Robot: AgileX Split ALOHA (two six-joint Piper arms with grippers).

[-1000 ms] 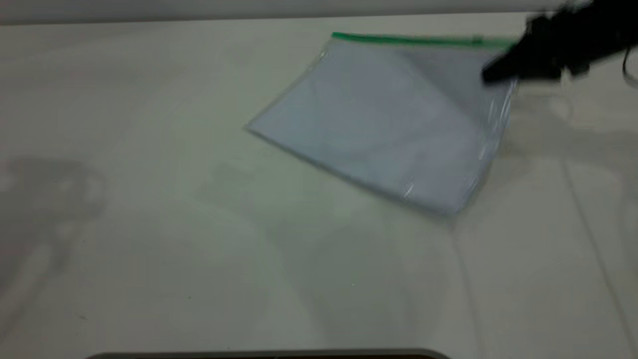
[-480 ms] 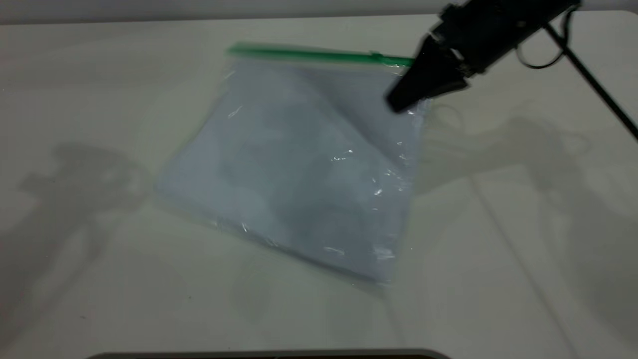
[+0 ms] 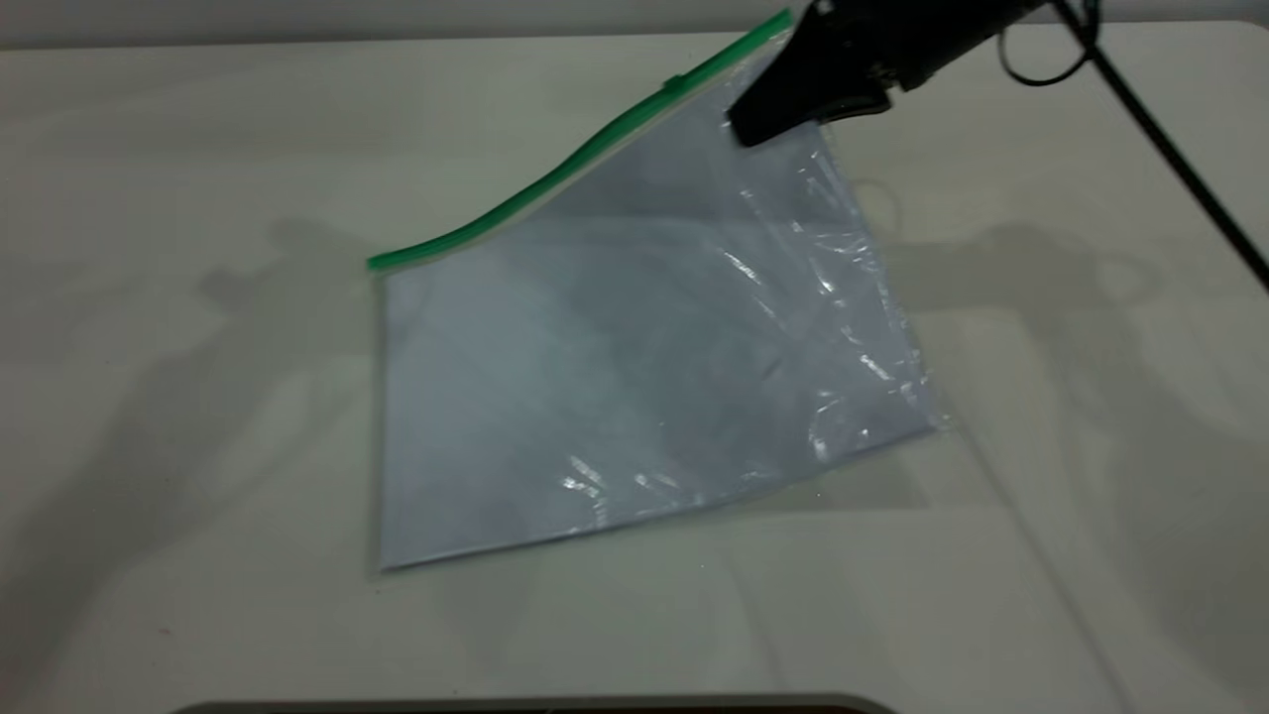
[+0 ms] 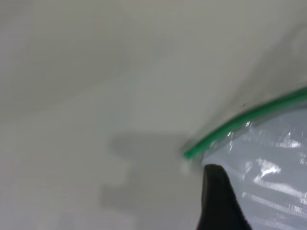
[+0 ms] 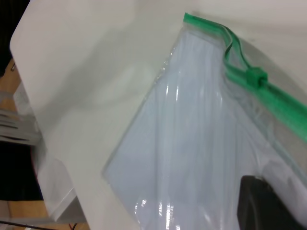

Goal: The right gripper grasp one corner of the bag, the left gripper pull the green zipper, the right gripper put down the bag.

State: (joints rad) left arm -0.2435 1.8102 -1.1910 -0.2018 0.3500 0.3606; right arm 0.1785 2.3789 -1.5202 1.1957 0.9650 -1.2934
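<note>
The right gripper [image 3: 768,119] is at the far side of the table [image 3: 198,149], and its fingers are closed on the far right corner of the bag [image 3: 615,367], which it holds lifted. From this corner the bag slopes down toward the near side, and its near edge rests on the table. The zipper [image 3: 555,178] runs along the bag's far-left edge, from the held corner down to the low left corner, and it bends a little in the middle. The slider [image 3: 674,83] sits on the zipper near the right gripper but apart from it. The left gripper [image 4: 218,201] hangs just beside the low end of the zipper without touching it; only one dark finger shows in the left wrist view, so I cannot tell if it is open or closed.
</note>
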